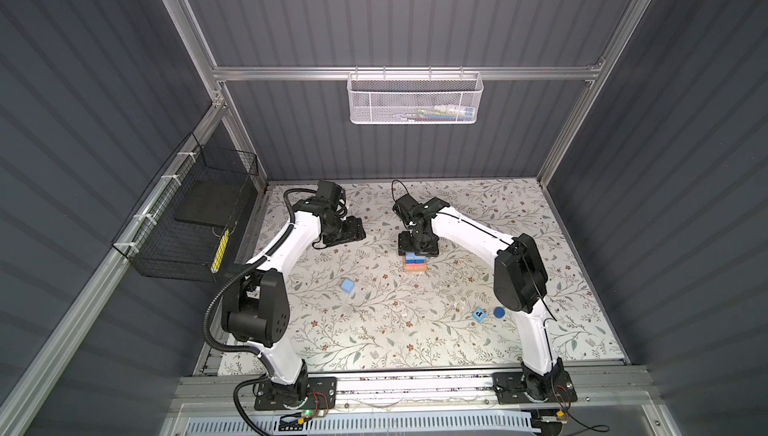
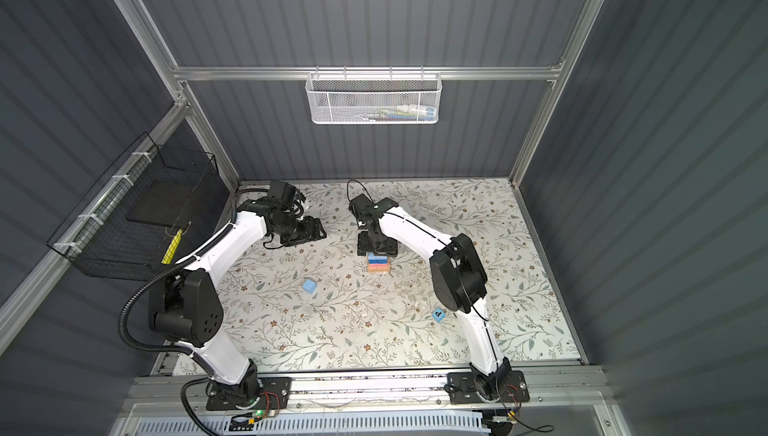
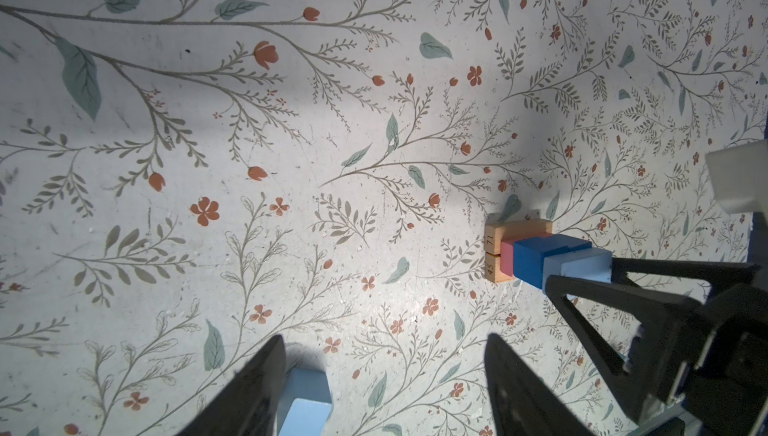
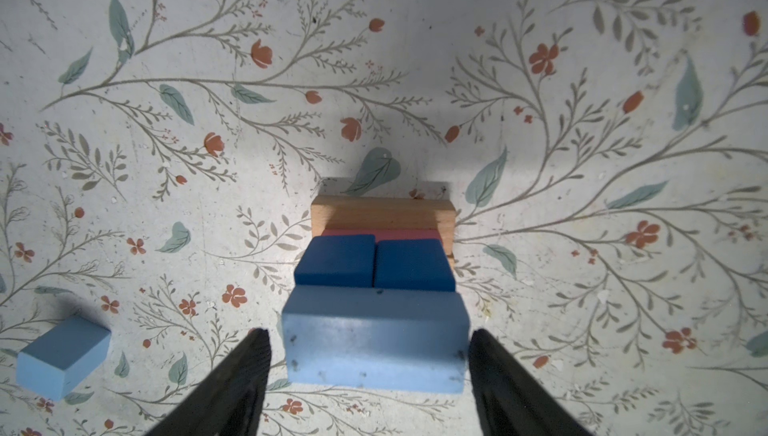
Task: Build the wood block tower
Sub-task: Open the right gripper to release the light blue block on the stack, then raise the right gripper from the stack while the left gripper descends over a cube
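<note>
Looks a good bit more than half done. Can find the wood block tower (image 1: 414, 264) right under the right gripper (image 4: 369, 332). Goes like this from the bottom up: two tan bars (image 3: 492, 240) side by side, a pink bar (image 4: 380, 233), two dark blue cubes (image 4: 334, 261), then a light blue bar (image 4: 374, 342) on top.

Spread open, that right gripper, with one finger just beside each end of the light blue bar and a thin gap on both sides. Pinches nothing. Same for the left gripper (image 3: 384, 337): spread wide, nothing between the fingers, well off to one side of the tower.

Left to stack, at a guess: a light blue cube (image 1: 347, 286), a blue cube with a black letter (image 1: 479, 314) and a dark blue cylinder (image 1: 499, 312). All loose on the table (image 1: 374, 351). Can spot the light blue cube low down near the left gripper, and the last two well apart from the right gripper, back by the right arm.

Can see the dark blue cylinder in a top view but not in both, blocked by the right arm. Can read small numbers on the ends of the tan bars from the left wrist view only. Can tell about the thin gaps beside the light blue bar from the right wrist view only
</note>
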You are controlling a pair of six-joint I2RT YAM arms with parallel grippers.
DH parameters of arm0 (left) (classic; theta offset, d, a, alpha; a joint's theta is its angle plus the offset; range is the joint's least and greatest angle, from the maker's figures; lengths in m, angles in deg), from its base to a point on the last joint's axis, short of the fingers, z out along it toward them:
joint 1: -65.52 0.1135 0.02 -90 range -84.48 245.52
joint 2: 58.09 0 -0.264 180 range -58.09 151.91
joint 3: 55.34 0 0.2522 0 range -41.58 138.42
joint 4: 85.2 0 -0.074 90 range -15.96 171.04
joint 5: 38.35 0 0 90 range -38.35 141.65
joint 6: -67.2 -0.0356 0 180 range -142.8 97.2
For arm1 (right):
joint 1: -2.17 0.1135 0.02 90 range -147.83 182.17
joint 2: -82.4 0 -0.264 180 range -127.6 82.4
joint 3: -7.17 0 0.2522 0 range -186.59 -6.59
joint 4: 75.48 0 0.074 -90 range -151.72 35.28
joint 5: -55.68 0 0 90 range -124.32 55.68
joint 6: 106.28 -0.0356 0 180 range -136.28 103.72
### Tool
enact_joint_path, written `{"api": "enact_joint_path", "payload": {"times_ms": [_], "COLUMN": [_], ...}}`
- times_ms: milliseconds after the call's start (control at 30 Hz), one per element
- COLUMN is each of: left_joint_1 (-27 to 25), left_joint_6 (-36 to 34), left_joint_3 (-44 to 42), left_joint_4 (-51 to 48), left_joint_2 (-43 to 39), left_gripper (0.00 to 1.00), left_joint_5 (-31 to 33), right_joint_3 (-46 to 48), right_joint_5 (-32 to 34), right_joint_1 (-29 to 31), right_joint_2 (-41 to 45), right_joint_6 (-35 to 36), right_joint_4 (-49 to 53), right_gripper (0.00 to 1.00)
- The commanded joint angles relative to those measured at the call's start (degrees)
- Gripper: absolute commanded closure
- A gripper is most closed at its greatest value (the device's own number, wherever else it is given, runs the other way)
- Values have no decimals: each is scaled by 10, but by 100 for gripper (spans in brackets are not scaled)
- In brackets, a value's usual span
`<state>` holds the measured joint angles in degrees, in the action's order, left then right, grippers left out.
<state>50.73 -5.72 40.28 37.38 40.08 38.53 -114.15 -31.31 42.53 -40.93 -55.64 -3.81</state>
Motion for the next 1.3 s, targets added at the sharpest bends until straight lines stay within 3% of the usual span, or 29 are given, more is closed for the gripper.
{"api": "enact_joint_path", "payload": {"times_ms": [0,300,733,1133,1267], "left_joint_1": [5,5,5,3,-8], "left_joint_6": [-10,-10,-5,4,2], "left_joint_3": [-21,-24,-21,-21,-30], "left_joint_4": [-1,-1,-16,-57,-93], "left_joint_2": [3,-1,-5,-14,-16], "left_gripper": [24,24,24,27,27], "left_joint_5": [-11,-10,-3,18,61], "right_joint_3": [-12,-15,-3,180,249], "right_joint_5": [8,15,71,38,31], "right_joint_1": [-2,-4,-19,-42,-45], "right_joint_2": [-3,18,122,261,311], "right_joint_6": [1,1,22,17,24], "right_joint_4": [10,10,-11,-144,-222], "right_gripper": [18,1,1,1,1]}}
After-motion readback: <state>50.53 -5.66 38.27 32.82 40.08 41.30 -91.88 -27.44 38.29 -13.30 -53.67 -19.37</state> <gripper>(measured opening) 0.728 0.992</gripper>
